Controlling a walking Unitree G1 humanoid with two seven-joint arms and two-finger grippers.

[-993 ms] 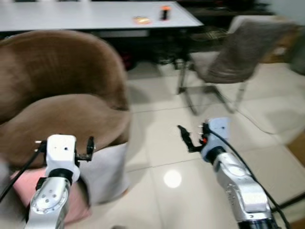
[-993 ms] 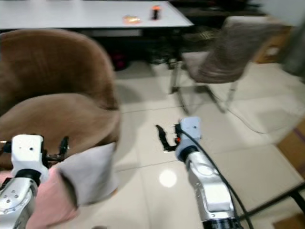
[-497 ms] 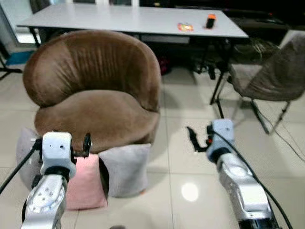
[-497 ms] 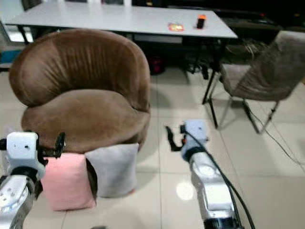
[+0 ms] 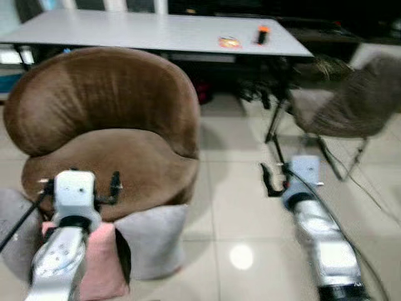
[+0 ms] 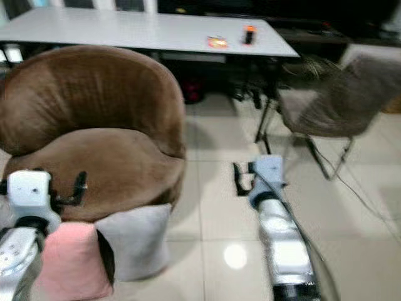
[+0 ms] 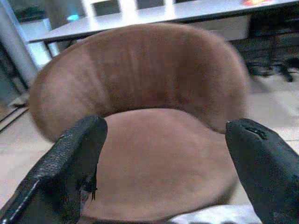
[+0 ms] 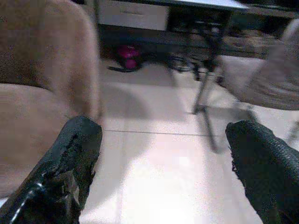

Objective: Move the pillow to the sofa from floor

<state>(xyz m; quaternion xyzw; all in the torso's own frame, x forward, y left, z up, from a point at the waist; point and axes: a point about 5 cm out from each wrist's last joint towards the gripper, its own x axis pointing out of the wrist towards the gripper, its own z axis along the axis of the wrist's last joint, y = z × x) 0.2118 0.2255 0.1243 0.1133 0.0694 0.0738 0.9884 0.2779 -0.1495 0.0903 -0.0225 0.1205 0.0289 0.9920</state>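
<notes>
Three pillows: pink pillow [image 6: 72, 260] and two grey pillows [image 6: 135, 241] stood on the floor against the sofa [image 5: 106, 135] front.
Left gripper [image 7: 163, 168]: released, facing the sofa seat.
Right gripper [image 8: 163, 163]: released, over floor beside the sofa.

We see a glossy cream tile floor [image 5: 238, 213] with a round light glare [image 5: 241, 256] at lower centre. Long white table [image 5: 150, 30] across the top, small orange items [image 5: 263, 34] on it. Grey chair [image 5: 348, 106] on metal legs at upper right. Dark clutter under the table, blurry.
</notes>
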